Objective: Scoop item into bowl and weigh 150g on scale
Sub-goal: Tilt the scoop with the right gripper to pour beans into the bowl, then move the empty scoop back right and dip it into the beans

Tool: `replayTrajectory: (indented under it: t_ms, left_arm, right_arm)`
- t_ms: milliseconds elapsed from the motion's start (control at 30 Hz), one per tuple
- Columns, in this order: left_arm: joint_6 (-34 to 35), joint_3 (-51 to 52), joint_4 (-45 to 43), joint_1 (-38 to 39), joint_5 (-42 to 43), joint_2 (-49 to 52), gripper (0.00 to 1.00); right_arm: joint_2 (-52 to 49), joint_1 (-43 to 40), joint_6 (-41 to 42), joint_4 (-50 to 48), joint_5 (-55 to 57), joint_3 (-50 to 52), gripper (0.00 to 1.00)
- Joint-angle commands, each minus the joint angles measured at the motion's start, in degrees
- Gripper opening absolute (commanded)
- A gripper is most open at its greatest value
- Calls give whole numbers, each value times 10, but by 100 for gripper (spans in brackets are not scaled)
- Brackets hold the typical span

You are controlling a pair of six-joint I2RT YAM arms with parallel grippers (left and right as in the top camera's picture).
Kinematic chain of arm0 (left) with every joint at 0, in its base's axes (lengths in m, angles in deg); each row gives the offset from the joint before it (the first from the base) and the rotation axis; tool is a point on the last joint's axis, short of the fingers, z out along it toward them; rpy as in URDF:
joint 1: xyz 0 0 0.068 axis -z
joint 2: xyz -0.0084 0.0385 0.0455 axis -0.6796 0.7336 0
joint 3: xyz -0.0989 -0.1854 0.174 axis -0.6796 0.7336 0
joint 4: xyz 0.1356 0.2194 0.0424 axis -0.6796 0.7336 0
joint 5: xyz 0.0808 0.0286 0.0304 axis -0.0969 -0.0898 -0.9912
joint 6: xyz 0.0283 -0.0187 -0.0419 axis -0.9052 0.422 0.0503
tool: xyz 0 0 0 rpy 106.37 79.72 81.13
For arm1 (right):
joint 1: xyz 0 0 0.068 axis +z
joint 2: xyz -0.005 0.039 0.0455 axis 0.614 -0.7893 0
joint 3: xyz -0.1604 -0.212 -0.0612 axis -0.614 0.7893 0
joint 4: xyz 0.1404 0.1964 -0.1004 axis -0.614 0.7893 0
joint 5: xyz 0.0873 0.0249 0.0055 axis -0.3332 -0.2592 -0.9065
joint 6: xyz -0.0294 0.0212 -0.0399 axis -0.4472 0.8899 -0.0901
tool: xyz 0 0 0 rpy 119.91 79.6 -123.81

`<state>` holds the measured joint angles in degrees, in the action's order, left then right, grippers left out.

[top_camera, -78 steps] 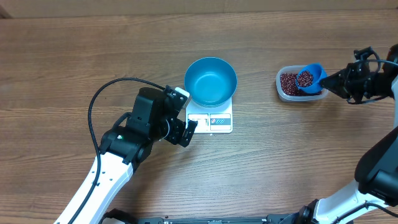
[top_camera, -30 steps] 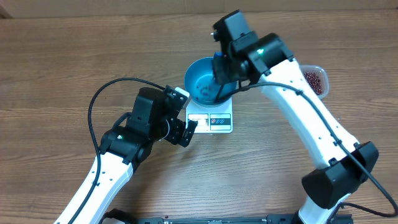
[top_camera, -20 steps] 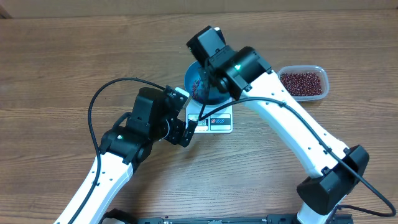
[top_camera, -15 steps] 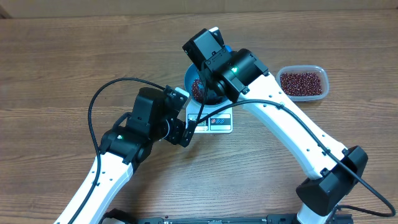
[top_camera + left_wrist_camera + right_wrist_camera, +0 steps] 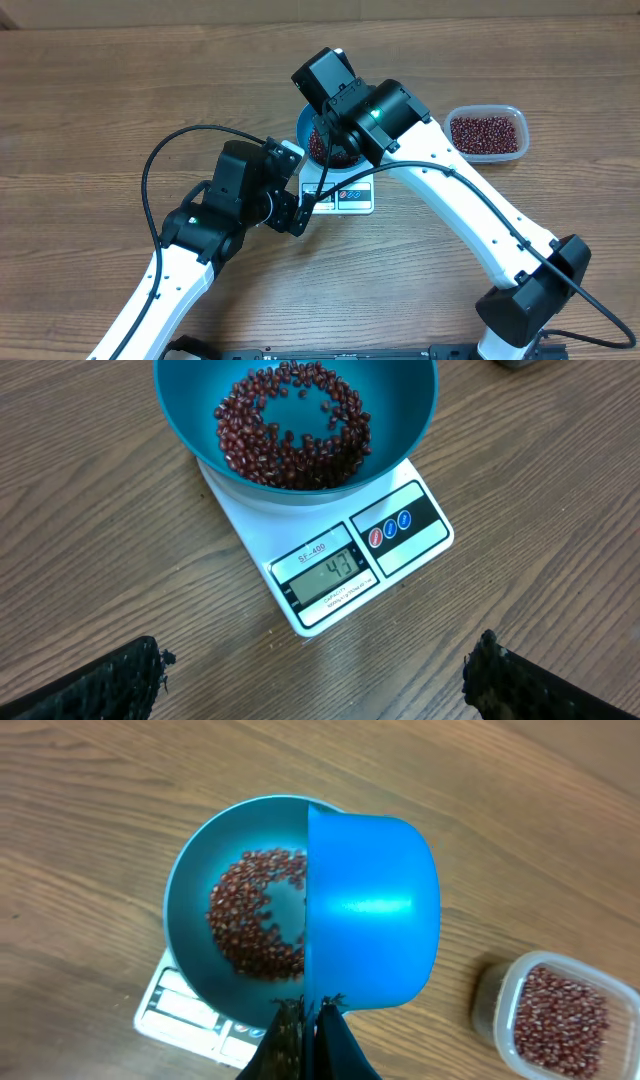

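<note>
Mostly glossy oval beans (image 5: 250, 445), ringed inside smooth round bowl (image 5: 410, 410).

On my overhead feed both arms looked alike: long white shells joined by chunky black motor housings. The left arm (image 5: 150, 290) carried a thin black cable (image 5: 160, 160) that arched out in a wide loop, and a small white block (image 5: 290, 153) sat at its wrist. The right arm (image 5: 470, 200) showed a green light (image 5: 377, 113) on its black wrist housing, and a second black cable (image 5: 605, 300) trailed past its black elbow. Through the wrist cameras I saw the left fingers (image 5: 105, 680) as black with a rough, grainy surface. The right fingers (image 5: 335, 1045) were black and narrow.
</note>
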<state>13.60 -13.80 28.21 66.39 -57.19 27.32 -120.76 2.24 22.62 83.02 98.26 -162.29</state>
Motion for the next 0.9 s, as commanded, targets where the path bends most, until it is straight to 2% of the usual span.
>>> replayTrajectory:
  t_ms: [0, 233, 433, 600, 867]
  left_arm:
    - [7, 1, 0, -2, -3, 3, 100]
    - [7, 1, 0, -2, -3, 3, 100]
    - [7, 1, 0, -2, -3, 3, 100]
    - [7, 1, 0, -2, -3, 3, 99]
    - [7, 1, 0, -2, -3, 3, 100]
  right_arm:
    - [15, -27, -4, 2, -36, -35, 4]
    - [43, -139, -13, 32, -108, -75, 4]
    - [52, -256, -15, 95, -106, -77, 4]
    - [41, -352, -17, 150, -58, -74, 4]
    - [13, -370, -17, 126, -4, 18, 4]
